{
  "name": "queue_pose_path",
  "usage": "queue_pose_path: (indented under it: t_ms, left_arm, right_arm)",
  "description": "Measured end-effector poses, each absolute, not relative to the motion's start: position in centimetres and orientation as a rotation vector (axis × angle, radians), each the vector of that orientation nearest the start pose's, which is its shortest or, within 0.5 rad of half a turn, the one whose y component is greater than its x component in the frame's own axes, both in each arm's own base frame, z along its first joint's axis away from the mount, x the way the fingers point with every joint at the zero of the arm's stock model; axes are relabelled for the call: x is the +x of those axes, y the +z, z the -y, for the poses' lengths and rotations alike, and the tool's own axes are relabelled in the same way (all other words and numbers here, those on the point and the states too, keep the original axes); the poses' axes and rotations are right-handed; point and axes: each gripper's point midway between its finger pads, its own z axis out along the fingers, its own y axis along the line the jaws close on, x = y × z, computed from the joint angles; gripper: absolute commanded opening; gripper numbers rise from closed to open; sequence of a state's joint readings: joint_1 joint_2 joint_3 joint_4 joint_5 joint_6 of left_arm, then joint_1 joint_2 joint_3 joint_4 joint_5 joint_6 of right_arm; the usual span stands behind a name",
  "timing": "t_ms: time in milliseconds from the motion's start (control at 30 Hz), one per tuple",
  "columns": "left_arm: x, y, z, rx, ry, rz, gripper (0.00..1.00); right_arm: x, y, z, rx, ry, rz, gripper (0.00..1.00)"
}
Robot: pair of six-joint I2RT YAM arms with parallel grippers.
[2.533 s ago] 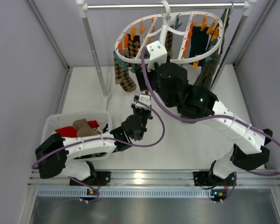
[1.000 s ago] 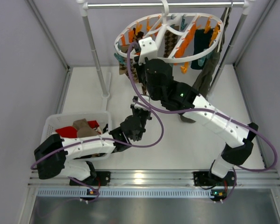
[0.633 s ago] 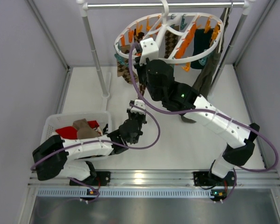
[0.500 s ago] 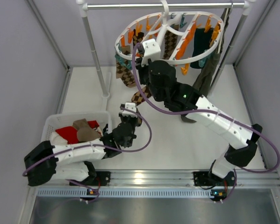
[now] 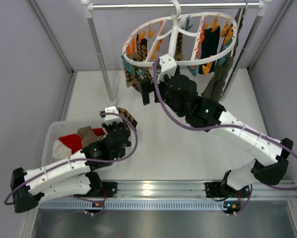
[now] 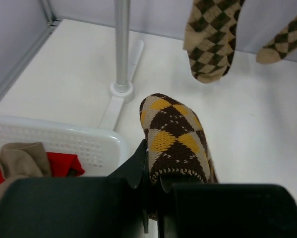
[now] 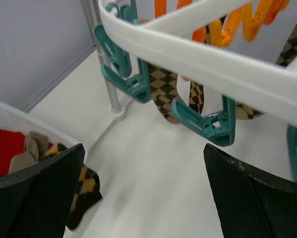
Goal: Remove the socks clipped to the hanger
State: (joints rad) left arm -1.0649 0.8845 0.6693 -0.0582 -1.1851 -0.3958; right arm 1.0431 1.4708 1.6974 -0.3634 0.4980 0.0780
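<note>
The left end effector [image 6: 150,174] is clenched on the cuff of one argyle sock [image 6: 175,139], with the toe pointing up and away from the wrist camera. From above, this sock sits just beside the right corner of the white basket [image 5: 54,131], over the worktop [image 5: 178,148]. The basket holds red and tan pieces. The right end effector [image 7: 143,148] hangs released, fingers spread wide, just below the near-left rim of the hanger [image 7: 188,54], gripping nothing. Teal clips [image 7: 207,124] dangle from that rim and orange clips [image 7: 227,25] sit behind it. More argyle socks [image 5: 133,74] are clipped on the hanger's left side near the pole [image 6: 121,44], and a dark teal sock [image 5: 207,44] hangs on its right side.
</note>
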Motion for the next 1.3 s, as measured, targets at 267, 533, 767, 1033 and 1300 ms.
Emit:
queue_pose_path:
  t_ms: [267,533,767,1033,1300]
  left_arm:
    - [25.5,28.6,5.8,-0.430,0.108,-1.630,0.00]
    - [25.1,27.7,-3.7,-0.774,0.299,-1.633,0.00]
    - [23.7,18.5,-8.9,-1.066,0.449,-1.735,0.00]
    - [19.7,6.7,-11.5,-1.425,0.479,-1.903,0.21]
    - [20.4,9.7,-10.8,-1.410,0.294,-1.757,0.92]
  right_arm:
    - [24.9,38.7,-30.6,-0.502,0.534,-1.671,0.99]
    - [20.7,37.1,-26.2,-0.486,0.659,-1.640,0.99]
    - [19.0,36.4,-24.4,-0.469,0.720,-1.617,0.99]
    - [17.9,31.5,-22.8,-0.470,0.723,-1.659,0.99]
    - [17.1,32.5,-21.3,-0.435,0.753,-1.611,0.99]
